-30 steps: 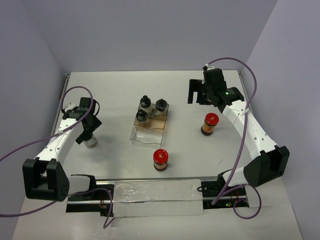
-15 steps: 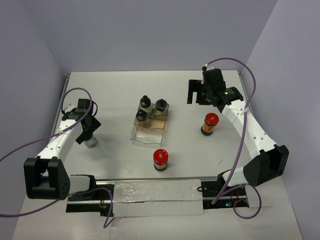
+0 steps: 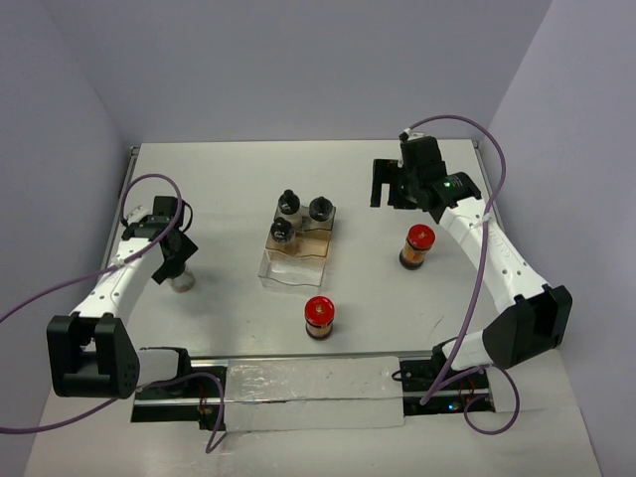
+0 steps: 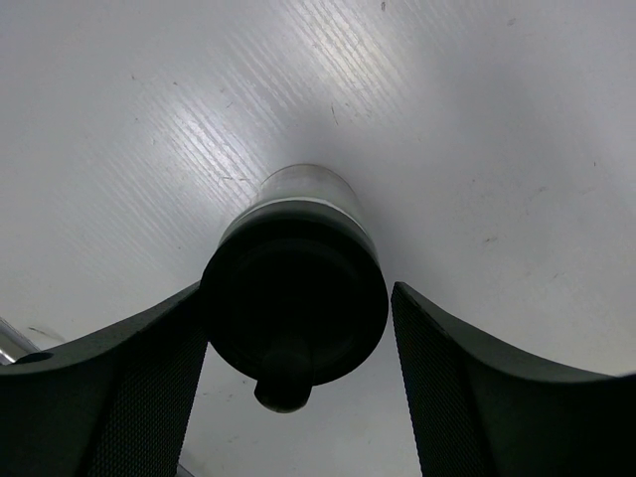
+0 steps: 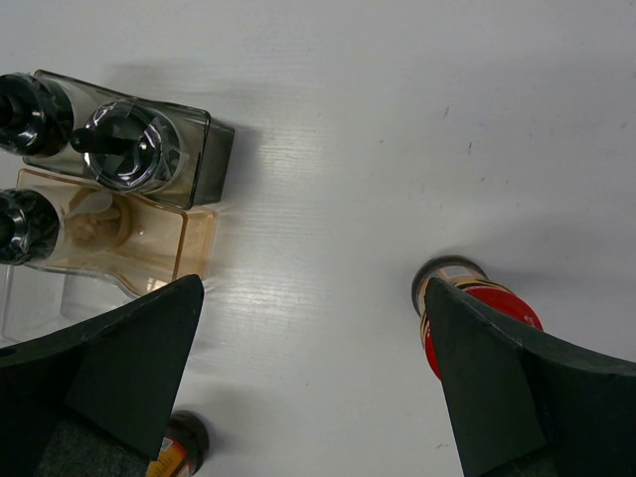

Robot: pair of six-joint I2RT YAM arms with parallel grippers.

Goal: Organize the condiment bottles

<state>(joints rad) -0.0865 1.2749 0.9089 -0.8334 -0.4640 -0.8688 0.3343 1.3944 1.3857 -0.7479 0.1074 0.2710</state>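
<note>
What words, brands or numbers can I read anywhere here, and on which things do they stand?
No text here can be read.
Red-capped jar on the right: it has a striped label band, but the print is too blurred to read.
Red-capped jar near the front: its label is too small to read.
Black-capped jars: no writing shows.
</note>
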